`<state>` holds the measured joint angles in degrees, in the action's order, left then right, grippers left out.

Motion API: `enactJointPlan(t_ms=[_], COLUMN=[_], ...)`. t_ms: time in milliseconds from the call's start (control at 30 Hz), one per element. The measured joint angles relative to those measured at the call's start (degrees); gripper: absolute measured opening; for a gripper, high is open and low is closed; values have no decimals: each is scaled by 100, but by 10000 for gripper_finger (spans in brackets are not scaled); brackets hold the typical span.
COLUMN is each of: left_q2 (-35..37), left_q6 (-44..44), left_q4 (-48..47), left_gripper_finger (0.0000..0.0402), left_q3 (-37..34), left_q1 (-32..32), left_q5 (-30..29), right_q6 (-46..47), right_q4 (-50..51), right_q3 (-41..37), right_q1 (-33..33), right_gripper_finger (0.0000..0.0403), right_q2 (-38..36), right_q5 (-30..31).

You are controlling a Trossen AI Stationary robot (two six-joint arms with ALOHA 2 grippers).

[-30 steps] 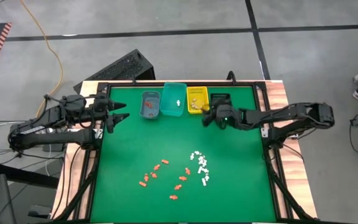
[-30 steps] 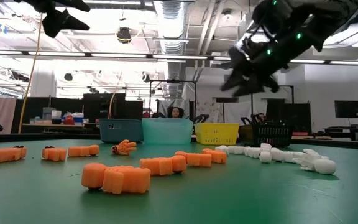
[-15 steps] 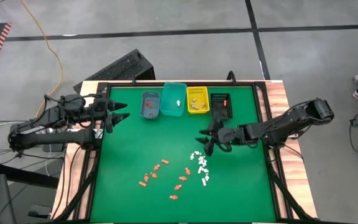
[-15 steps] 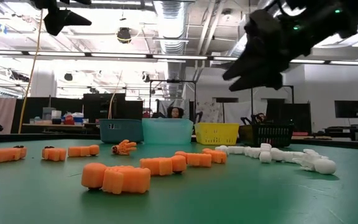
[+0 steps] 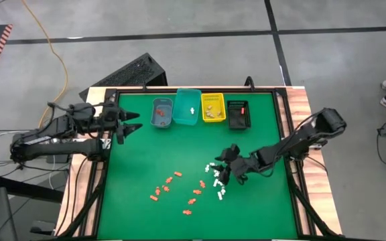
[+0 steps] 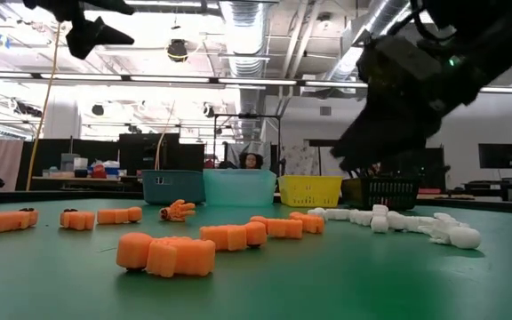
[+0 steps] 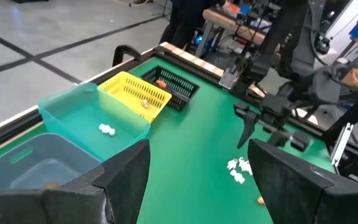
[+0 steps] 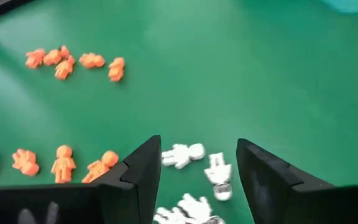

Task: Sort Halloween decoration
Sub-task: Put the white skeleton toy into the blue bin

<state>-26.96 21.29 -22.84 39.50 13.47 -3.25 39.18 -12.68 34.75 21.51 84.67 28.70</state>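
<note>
Two loose clusters of small figures lie on the near half of the green mat (image 5: 146, 154): orange figures (image 5: 173, 187) toward the middle and left, white figures (image 5: 217, 179) just right of them. Overhead count of orange is roughly nine; the white ones overlap too much to count. The right wrist view resolves them better: white figures (image 8: 182, 154) with heads and limbs, orange ones (image 8: 73, 61) in two groups. The low view shows the orange figures (image 6: 165, 253) lying on their sides, white ones (image 6: 389, 219) beyond.

Right gripper (image 5: 225, 167) hangs over the white cluster, fingers half open, nothing between them; its wrist view shows mat and white figures in the gap. Left gripper (image 5: 131, 121) waits at the mat's left edge, fingers apart and empty.

Four bins stand in a row at the far edge: blue bin (image 5: 162, 112), teal bin (image 5: 187, 106), yellow bin (image 5: 212, 107), black bin (image 5: 238, 112). The left wrist view shows one white figure in the teal bin (image 7: 86, 118) and a tan piece in the yellow bin (image 7: 135, 93).

Grey concrete floor surrounds the table; the low view shows ceiling lights and a person (image 6: 250, 161) far behind.
</note>
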Motion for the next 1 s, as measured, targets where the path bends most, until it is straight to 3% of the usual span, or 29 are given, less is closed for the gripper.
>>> enactJointPlan(t_ms=[400, 600, 1000], left_q2=[-2, -2, 0], left_q6=[-67, -64, -154], left_q4=[68, 53, 44], left_gripper_finger=[261, 261, 261], left_q3=[-146, -146, -146], left_q1=[0, 0, 0], left_q5=[-24, -24, -44], right_q6=[-64, 71, 507], right_q4=[-30, -54, 321], right_q3=[243, 338, 340], right_q1=[-225, -286, -144], right_gripper_finger=[203, 196, 73], right_q2=[1138, 1372, 1367], right_q5=[-10, 73, 98])
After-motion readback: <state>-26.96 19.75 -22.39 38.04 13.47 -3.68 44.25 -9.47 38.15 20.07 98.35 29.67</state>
